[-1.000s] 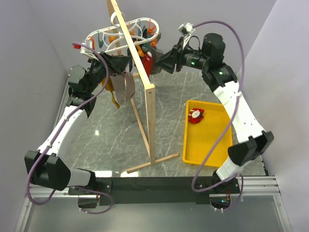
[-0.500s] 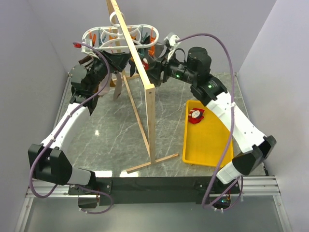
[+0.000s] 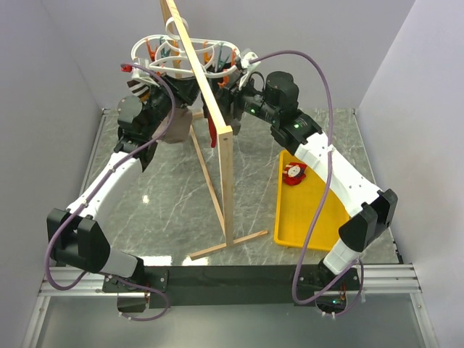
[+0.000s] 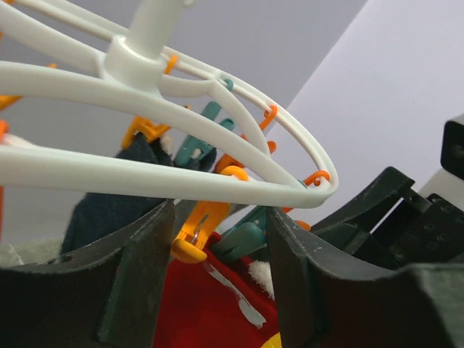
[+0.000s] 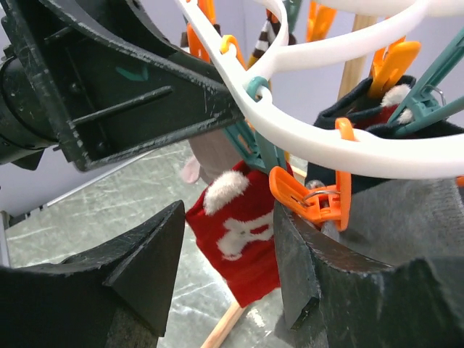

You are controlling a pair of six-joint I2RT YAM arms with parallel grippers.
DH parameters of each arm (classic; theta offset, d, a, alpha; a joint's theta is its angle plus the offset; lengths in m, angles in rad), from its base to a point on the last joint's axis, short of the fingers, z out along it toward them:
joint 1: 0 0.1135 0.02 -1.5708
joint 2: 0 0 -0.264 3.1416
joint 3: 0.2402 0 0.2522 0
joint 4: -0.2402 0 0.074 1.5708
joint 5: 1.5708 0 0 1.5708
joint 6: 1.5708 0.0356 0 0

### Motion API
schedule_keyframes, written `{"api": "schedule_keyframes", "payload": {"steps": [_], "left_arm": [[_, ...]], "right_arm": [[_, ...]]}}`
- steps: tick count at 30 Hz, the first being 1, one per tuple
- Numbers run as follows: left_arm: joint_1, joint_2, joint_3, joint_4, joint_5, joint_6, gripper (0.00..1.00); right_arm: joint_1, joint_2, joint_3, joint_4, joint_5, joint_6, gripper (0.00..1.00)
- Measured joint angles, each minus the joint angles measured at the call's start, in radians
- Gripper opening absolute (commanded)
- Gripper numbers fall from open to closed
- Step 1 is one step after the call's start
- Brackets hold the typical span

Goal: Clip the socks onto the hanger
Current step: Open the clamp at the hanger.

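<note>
The white hanger (image 3: 185,56) with orange and teal clips hangs at the back, between both grippers. One red sock (image 3: 212,127) hangs from it. In the right wrist view this sock (image 5: 243,243) shows a white bone mark and hangs from a teal clip (image 5: 255,148), beside an orange clip (image 5: 313,199). My right gripper (image 5: 228,268) is open, its fingers on either side of the sock. My left gripper (image 4: 217,268) is open just under the hanger ring (image 4: 145,174), with an orange clip (image 4: 194,233), a teal clip (image 4: 239,241) and the red sock (image 4: 210,308) between its fingers. The other red sock (image 3: 293,172) lies in the tray.
The tall wooden rack (image 3: 221,152) stands mid-table and carries the hanger. A yellow tray (image 3: 313,214) lies at the right. A grey sock (image 3: 174,132) and dark socks (image 5: 355,109) hang from other clips. Grey walls close in left, right and behind.
Both grippers have moved in under the hanger, and the right arm has shifted left. The red sock, earlier up at the right gripper, now hangs lower from a clip.
</note>
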Motion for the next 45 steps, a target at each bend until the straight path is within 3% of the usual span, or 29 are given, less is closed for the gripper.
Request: {"api": "schedule_keyframes", "payload": {"steps": [8, 17, 27, 32, 38, 45], "left_arm": [[0.0, 0.0, -0.01, 0.005, -0.082, 0.018, 0.54], [0.0, -0.011, -0.05, 0.01, -0.121, 0.055, 0.68], [0.027, -0.063, -0.118, 0.05, -0.134, 0.068, 0.61], [0.055, -0.066, -0.126, 0.086, -0.093, 0.079, 0.6], [0.071, -0.066, -0.132, 0.147, -0.013, 0.097, 0.68], [0.098, -0.066, -0.141, 0.168, 0.05, 0.117, 0.64]], "right_arm": [[0.0, 0.0, 0.0, 0.01, 0.013, -0.002, 0.59], [0.0, 0.004, 0.024, 0.005, 0.029, -0.008, 0.59], [0.0, 0.019, 0.037, 0.005, 0.028, -0.008, 0.58], [0.0, 0.026, 0.037, 0.006, 0.014, -0.008, 0.58], [0.0, 0.032, 0.046, 0.005, 0.008, -0.008, 0.58], [-0.001, 0.06, 0.086, 0.004, 0.025, -0.006, 0.57]]}}
